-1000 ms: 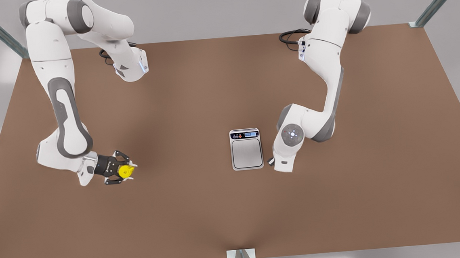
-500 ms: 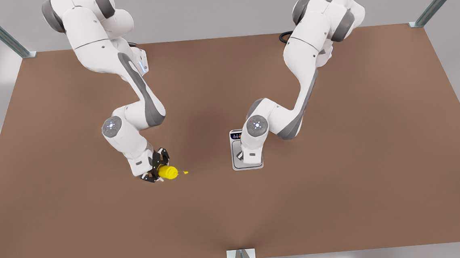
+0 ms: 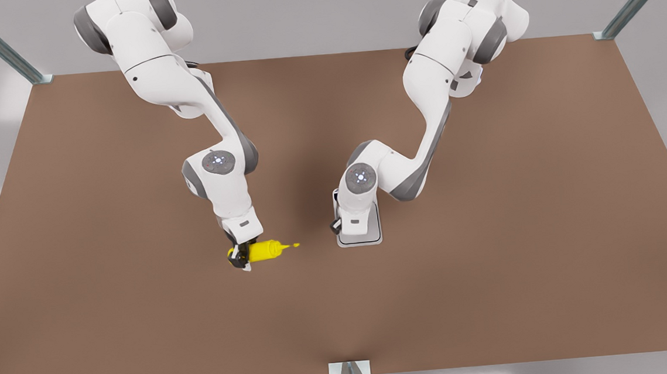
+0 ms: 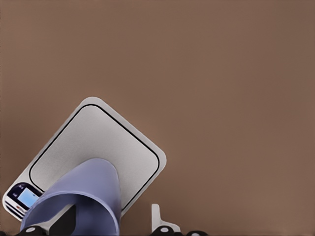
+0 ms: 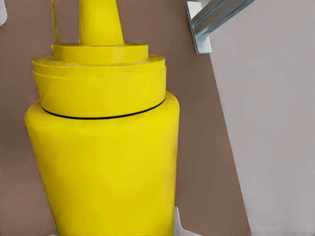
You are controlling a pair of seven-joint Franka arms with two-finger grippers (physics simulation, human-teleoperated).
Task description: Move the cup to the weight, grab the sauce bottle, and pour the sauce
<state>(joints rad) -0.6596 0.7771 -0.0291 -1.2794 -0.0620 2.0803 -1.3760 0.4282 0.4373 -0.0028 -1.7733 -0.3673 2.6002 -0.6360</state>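
I see the brown counter (image 3: 493, 293). My left tool (image 3: 353, 232) is over the weight (image 4: 98, 147), clamped on the cup (image 4: 83, 196) above its platform. My right tool (image 3: 240, 257) grips the sauce bottle (image 3: 264, 250) sideways, nozzle toward the weight.

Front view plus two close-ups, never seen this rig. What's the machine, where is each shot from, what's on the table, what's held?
Simulator renders of two white Franka arms at a brown table. The front view looks down from above; the close-ups come from cameras on each wrist.

The right gripper, at the front view's left, is shut on the bottle, tipped sideways with its nozzle toward the scale.

The left gripper is over the scale; its wrist view shows the cup between its fingers above the platform. Whether the cup touches it, I can't tell.
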